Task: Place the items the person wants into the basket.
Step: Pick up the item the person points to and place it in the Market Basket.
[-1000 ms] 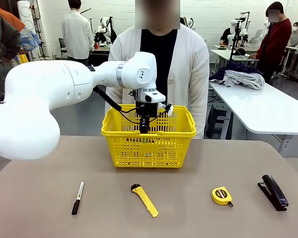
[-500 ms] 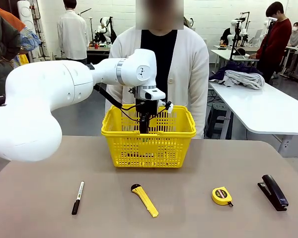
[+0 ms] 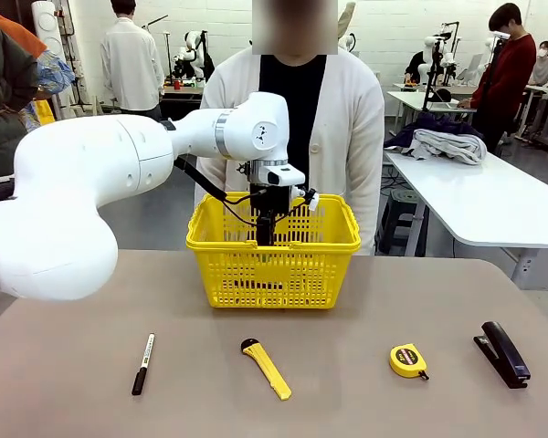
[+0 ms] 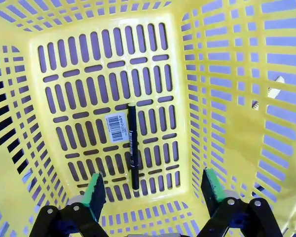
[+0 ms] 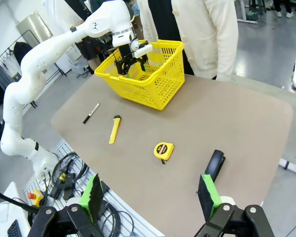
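The yellow lattice basket (image 3: 274, 265) stands at the far middle of the table, in front of the person (image 3: 297, 119) in a white cardigan. My left gripper (image 3: 267, 239) hangs inside it. In the left wrist view my left gripper (image 4: 153, 185) is open, and a slim black pen (image 4: 132, 148) lies loose on the basket floor (image 4: 89, 74) below it. The yellow utility knife (image 3: 267, 368) lies at the near middle and the black stapler (image 3: 503, 353) at the near right. My right gripper (image 5: 153, 195) is open, high above the table's near edge, with the stapler (image 5: 215, 165) just ahead of it.
A black marker with a white barrel (image 3: 142, 363) lies at the near left. A small yellow tape measure (image 3: 408, 360) sits between the knife and the stapler. A white table (image 3: 493, 205) with folded cloth stands beyond the right side.
The left arm has lifted very slightly over the basket. The things on the table have not moved.
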